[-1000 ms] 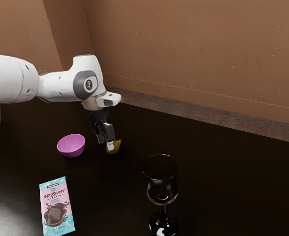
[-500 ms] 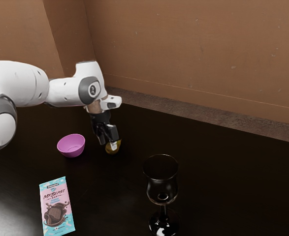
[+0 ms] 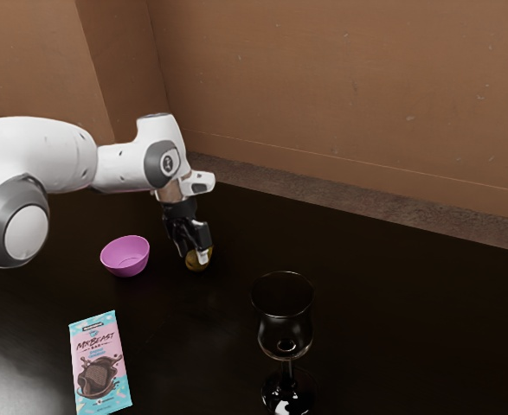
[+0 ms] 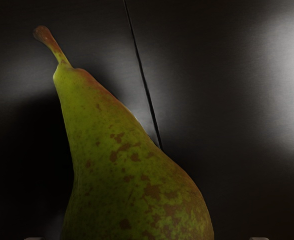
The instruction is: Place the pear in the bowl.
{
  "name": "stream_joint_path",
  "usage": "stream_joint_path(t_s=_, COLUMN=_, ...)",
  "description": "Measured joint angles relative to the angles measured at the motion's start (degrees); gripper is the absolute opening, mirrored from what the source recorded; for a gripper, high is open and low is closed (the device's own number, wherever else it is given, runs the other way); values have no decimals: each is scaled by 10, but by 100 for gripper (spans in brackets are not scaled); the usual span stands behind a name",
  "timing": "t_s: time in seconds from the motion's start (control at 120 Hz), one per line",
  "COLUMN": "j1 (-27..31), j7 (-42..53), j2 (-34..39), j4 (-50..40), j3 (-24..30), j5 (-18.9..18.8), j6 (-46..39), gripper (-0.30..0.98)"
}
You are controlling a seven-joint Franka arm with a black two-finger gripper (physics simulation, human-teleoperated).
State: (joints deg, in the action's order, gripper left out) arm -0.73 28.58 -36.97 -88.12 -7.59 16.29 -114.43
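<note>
The brown-speckled, green pear (image 4: 129, 175) lies on its side on the dark, glossy desk (image 3: 392, 285), directly under the black, pale-tipped fingers (image 3: 203, 256). Its fat end sits between them; the narrow neck and stem point out past them, so its long axis runs across the line joining the two tips, leaning a little off square. That is the relation the grasp turns on: a straight closing should pinch the wide body from its two sides. The fingers stand wide, with a strip of desk visible on each side of the pear, one strip slimmer than the other, so they hold nothing.

The white, jointed arm (image 3: 50, 156) reaches in from the exterior view's left, bends at the wrist and points the fingers down, slightly slanted, low over the desk.

The small, round, pink-purple bowl (image 3: 125, 264) stands upright to the exterior view's left of the pear, apart from it. The clear, stemmed glass goblet (image 3: 283, 342) is nearer and to the right; the pink-and-blue chocolate bar (image 3: 100, 363) lies near left.

The step in hand looks like the grasp. Uneven contact could roll the rounded fruit, so I would centre before closing, then lift and carry left.
</note>
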Motion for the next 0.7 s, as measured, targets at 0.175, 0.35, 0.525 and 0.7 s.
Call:
stream_joint_path(t_s=0.175, j1=0, j7=-3, j2=-12, j4=9, j3=0, j5=8, j6=-3, gripper=49)
stream_joint_path(t_s=0.35, j1=2, j7=-5, j2=-19, j4=16, j3=0, j5=12, j6=-4, gripper=40)
stream_joint_path(t_s=0.525, j1=5, j7=-5, j2=-20, j4=16, j3=0, j5=13, j6=-4, gripper=32)
stream_joint_path(t_s=0.7, j1=7, j7=-5, j2=-19, j4=16, j3=0, j5=13, j6=-5, gripper=29)
